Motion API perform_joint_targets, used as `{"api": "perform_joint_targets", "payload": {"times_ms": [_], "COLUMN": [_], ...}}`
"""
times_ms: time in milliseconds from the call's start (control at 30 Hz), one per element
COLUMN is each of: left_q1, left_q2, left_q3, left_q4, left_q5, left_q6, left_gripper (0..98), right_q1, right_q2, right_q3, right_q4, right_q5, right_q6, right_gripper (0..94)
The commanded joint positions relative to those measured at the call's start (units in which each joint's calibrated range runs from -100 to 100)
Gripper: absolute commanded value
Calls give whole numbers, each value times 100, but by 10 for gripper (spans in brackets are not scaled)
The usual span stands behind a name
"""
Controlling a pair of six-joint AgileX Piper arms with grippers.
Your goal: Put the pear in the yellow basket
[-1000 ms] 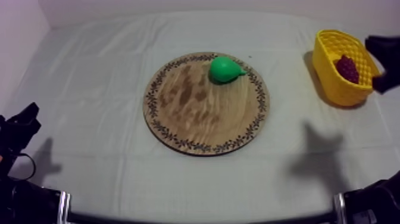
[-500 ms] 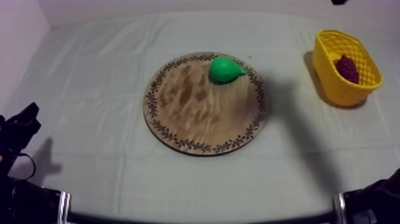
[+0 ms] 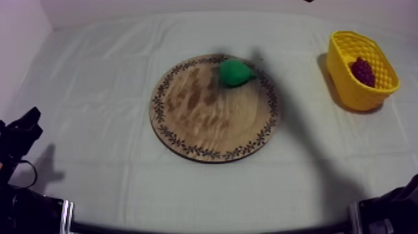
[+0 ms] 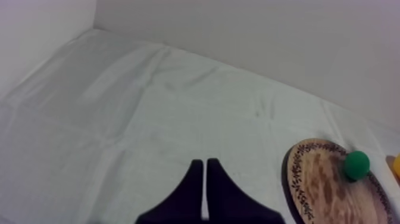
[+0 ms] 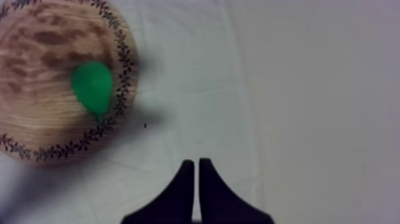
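The green pear [image 3: 235, 72] lies on the far right part of the round wooden board [image 3: 205, 121], its stem end pointing right. The yellow basket [image 3: 346, 86] stands at the far right of the table. My right gripper [image 5: 195, 161] is shut on nothing; it hangs high over the bare cloth just off the board's rim [image 5: 124, 53], apart from the pear [image 5: 92, 87]. My left gripper [image 4: 205, 162] is shut on nothing and rests low at the table's left [image 3: 25, 124], far from the board [image 4: 324, 184] and the pear [image 4: 356, 165].
A dark red bunch of grapes [image 3: 362, 70] lies inside the basket. A soft shadow falls across the board's right side and the cloth beside it. The arm bases [image 3: 385, 211] sit along the front edge. A wall runs behind the table.
My right gripper, which was beside the basket at the right edge, has moved sideways out of the top view. Its shadow has slid left onto the board's right side. The left arm has not moved.
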Motion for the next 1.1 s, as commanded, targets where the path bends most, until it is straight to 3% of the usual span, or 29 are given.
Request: {"api": "perform_joint_targets", "payload": {"times_ms": [0,400,700,1067], "left_q1": [2,2,2,2], "left_q2": [0,0,0,0], "left_q3": [0,0,0,0], "left_q4": [-1,-1,-1,-1], "left_q5": [-1,-1,-1,-1], "left_q6": [1,1,1,1], "left_gripper": [1,1,1,1], "right_q1": [-28,-307,-413,-585], "right_q2": [372,1353,1748,1855], "right_q3": [-370,-1531,-1467,-1231], "right_q4": [31,201,343,171], "right_q5": [413,1952,2135,2151], "right_q6": [174,461,341,179], "right_gripper": [7,7,7,24]}}
